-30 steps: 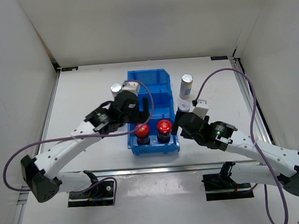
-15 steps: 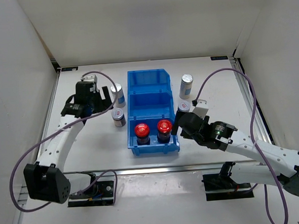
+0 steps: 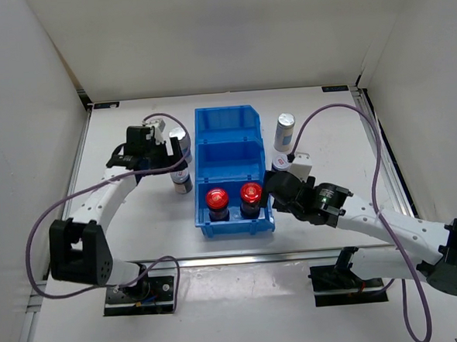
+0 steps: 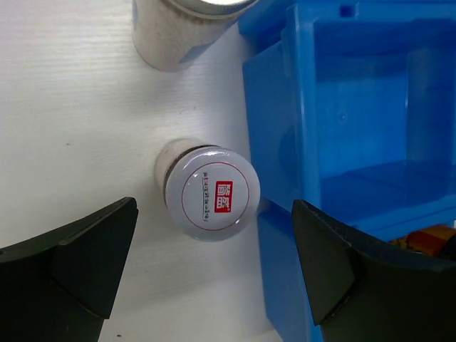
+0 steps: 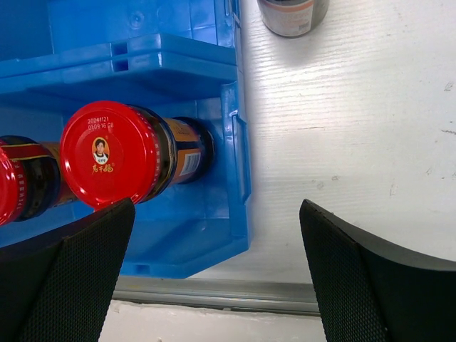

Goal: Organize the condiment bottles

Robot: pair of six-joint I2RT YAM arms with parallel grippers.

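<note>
**Top external view.** The blue three-compartment bin (image 3: 225,111) stands at centre frame. Its lowest compartment holds two red-capped jars (image 3: 217,198) (image 3: 251,192) side by side, apparently sorted by type. The middle and upper compartments show no bottles. Left of the bin stand a tall silver-capped bottle (image 3: 178,138) and a short silver-lidded jar (image 3: 182,178). A matching pair stands right of it, with the tall bottle (image 3: 286,129) above the short jar (image 3: 279,162). The left gripper (image 3: 171,153) hangs over the left pair. The right gripper (image 3: 274,185) sits at the bin's right wall.

**Left wrist view.** The fingers (image 4: 75,263) are spread fully and hold nothing. The short jar (image 4: 213,194) is centred between them, untouched, which suggests alignment for a pick. Its lid carries a red square with white characters beside a line of small print, which is illegible.

**Right wrist view.** The fingers (image 5: 68,285) are spread wide and empty. One red cap (image 5: 114,153) shows a small portrait and a stamped code starting "2024"; the rest is unclear
</note>
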